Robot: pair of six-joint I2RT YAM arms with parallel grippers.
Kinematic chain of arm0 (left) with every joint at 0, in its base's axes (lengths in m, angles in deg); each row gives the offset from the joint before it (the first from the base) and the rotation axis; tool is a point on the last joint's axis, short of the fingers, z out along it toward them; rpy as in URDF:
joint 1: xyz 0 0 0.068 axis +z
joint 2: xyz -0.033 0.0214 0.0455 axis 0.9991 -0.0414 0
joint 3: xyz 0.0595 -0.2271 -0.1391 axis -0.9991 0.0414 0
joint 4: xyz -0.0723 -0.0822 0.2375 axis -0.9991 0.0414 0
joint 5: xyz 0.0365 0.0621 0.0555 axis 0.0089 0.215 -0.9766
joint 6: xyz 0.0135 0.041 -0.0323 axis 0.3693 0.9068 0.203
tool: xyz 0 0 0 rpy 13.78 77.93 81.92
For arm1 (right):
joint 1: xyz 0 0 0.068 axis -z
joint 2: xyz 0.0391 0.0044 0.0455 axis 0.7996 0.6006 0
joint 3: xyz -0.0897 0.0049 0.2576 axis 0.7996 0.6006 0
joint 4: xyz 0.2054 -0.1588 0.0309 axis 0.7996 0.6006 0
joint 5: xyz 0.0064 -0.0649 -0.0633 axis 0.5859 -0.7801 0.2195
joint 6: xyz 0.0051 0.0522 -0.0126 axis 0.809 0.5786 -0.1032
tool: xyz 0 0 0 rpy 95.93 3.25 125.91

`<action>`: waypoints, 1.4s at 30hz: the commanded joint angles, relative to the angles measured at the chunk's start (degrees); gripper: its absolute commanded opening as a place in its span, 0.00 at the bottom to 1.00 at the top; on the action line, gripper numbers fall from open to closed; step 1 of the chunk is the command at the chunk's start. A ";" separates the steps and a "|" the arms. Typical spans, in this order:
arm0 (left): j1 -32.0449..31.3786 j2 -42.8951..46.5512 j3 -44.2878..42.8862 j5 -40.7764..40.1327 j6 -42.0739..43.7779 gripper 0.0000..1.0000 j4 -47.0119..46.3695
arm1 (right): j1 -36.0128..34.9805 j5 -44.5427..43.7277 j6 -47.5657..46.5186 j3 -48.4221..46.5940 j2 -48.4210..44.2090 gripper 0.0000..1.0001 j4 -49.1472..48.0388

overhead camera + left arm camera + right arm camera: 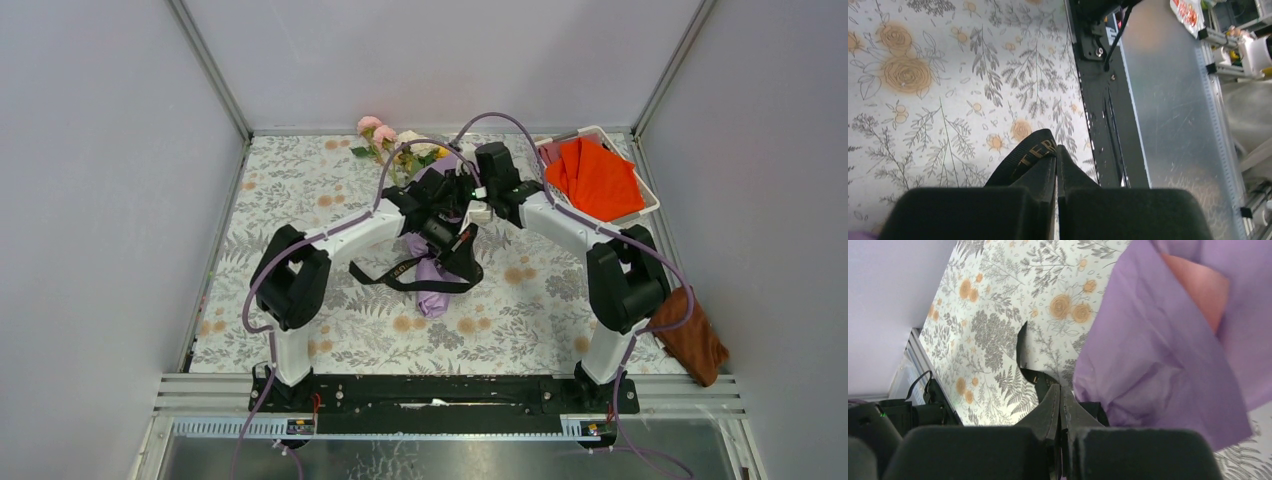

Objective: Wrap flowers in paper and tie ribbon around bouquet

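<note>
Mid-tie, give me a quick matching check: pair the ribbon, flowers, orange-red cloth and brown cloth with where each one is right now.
Things:
1. ribbon
2. flowers
3. orange-red cloth
4. brown cloth

Places:
A. in the white basket, far right
B. at the near right corner of the table
C. far middle, close to the back wall
D. pinched in the left end effector

Pairs: 1-D, 2-C, 3-A, 4-B

Paper (1158, 365) is lilac, ribbon (1030, 157) black, tablecloth (300, 190) grey-tan floral.
</note>
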 commanded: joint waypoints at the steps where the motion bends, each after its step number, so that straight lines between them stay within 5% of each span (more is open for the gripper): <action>1: -0.78 0.04 3.00 0.21 -23.05 0.10 -24.58 | 0.61 1.61 -0.81 -0.58 -2.00 0.00 -1.86; 7: -0.33 1.70 6.76 -5.37 -11.25 0.39 -20.23 | 0.64 0.97 -1.70 -1.34 -1.69 0.00 0.43; 15: 4.22 7.24 6.49 -10.63 28.45 0.56 7.47 | 0.34 0.47 -1.94 0.01 -3.34 0.00 0.70; 23: 12.14 10.12 4.01 -11.80 44.70 0.64 21.86 | -2.19 -1.17 -1.71 0.23 -3.65 0.00 0.59; 26: 16.64 12.18 4.56 -10.59 43.73 0.62 23.26 | -3.14 -2.18 -1.03 0.84 -4.49 0.00 -0.61; 31: 24.98 17.91 10.20 -11.20 30.52 0.59 16.75 | -6.52 -4.03 -1.32 2.98 -5.58 0.00 -5.29; 37: 26.99 27.76 28.70 -14.25 19.81 0.66 -11.81 | -9.76 -3.66 0.23 5.87 -4.63 0.00 -13.40; 42: 26.19 27.44 34.92 -13.19 -7.43 0.69 -39.52 | -10.07 -3.86 3.86 10.57 -5.65 0.00 -22.77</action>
